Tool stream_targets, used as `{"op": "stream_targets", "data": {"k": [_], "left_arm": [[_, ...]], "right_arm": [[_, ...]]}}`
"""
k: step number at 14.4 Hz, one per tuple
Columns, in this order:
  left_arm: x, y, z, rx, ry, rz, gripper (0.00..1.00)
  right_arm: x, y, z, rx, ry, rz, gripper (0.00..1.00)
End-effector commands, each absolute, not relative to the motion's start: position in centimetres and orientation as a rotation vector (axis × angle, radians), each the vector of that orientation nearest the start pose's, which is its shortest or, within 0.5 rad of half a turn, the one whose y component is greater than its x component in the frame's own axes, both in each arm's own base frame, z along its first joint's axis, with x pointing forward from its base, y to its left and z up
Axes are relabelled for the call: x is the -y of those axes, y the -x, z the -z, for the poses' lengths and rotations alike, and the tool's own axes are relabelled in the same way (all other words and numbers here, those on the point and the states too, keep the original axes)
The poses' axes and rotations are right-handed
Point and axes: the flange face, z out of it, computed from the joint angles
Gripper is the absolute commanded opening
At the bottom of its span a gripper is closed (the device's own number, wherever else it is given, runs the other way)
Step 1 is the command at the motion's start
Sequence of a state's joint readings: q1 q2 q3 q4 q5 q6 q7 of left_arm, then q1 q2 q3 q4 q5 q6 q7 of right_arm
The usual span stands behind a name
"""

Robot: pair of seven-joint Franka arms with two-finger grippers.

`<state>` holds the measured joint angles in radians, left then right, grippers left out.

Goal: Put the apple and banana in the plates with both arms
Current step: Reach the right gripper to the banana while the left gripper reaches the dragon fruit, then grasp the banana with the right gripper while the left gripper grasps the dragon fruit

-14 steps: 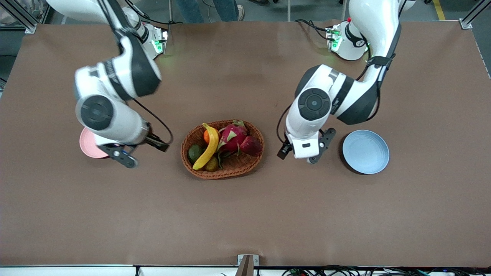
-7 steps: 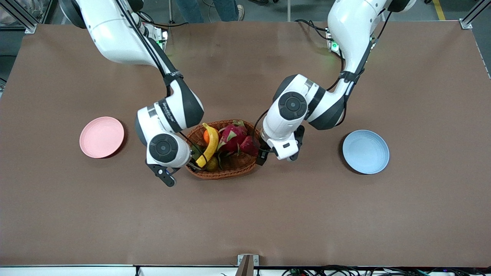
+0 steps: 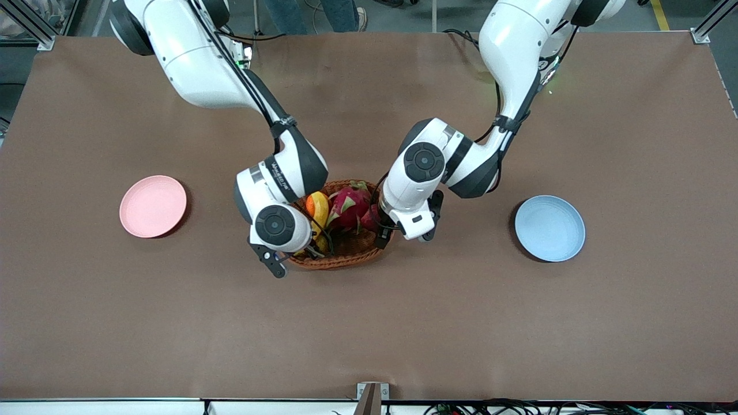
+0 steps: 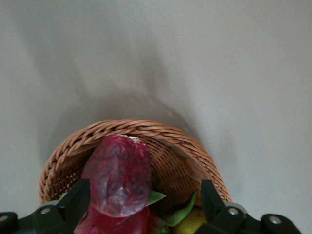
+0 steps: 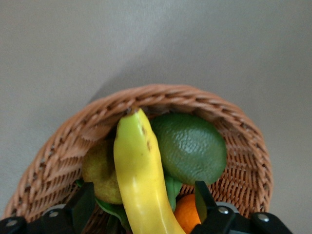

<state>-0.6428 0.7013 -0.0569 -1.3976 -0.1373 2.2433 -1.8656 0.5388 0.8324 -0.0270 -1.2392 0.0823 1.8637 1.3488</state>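
Note:
The dark red apple (image 4: pixel 119 175) lies in the wicker basket (image 3: pixel 346 256) at the end toward the left arm. My left gripper (image 4: pixel 144 204) is open just above it, one finger on each side. In the front view the left gripper (image 3: pixel 405 233) hides most of the apple (image 3: pixel 369 219). The yellow banana (image 5: pixel 144 180) lies in the basket's other end. My right gripper (image 5: pixel 142 207) is open over it, jaws straddling it. In the front view the right gripper (image 3: pixel 295 256) covers part of the banana (image 3: pixel 319 208). The pink plate (image 3: pixel 153 206) and the blue plate (image 3: pixel 549 227) are empty.
The basket also holds a pink dragon fruit (image 3: pixel 347 204), an orange (image 5: pixel 190 214), a dark green fruit (image 5: pixel 190 146) and a yellowish-green fruit (image 5: pixel 100 170). The pink plate lies toward the right arm's end of the table, the blue plate toward the left arm's end.
Both arms have swung in from beside their plates to the basket and come down over it. The pink plate, half hidden before, now shows fully. The fruit has not moved.

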Motion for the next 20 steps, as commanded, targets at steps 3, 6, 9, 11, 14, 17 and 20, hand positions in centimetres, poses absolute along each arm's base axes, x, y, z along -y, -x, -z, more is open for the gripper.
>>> {"op": "stream_targets", "data": {"k": [3, 6, 9, 11, 14, 17, 20], "left_arm": [[48.3, -55.7, -28.8, 1.950, 2.659, -0.193, 1.00], [47.6, -54.3, -26.9, 1.912, 2.620, -0.207, 1.00], [47.7, -54.3, -26.8, 1.913, 2.622, -0.204, 1.00], [47.9, -54.2, -26.5, 1.908, 2.623, -0.204, 1.00], [48.4, -53.5, -25.4, 1.886, 2.620, -0.214, 1.00], [48.7, -53.3, -25.0, 1.881, 2.623, -0.212, 0.96], [48.7, -53.4, -25.5, 1.900, 2.618, -0.211, 0.44]], "right_arm": [[-38.0, -62.4, -24.1, -1.381, 2.964, -0.298, 0.58], [-36.8, -63.3, -24.6, -1.395, 2.945, -0.309, 0.13], [-33.6, -64.9, -26.5, -1.358, 2.883, -0.437, 0.02], [-30.1, -66.1, -28.0, -1.275, 2.864, -0.532, 0.02], [-23.8, -67.5, -33.4, -0.971, 2.909, -0.544, 0.02], [-16.1, -67.1, -36.0, -0.733, 2.926, -0.532, 0.02], [-8.5, -64.6, -36.5, -0.477, 2.959, -0.416, 0.01]]}}
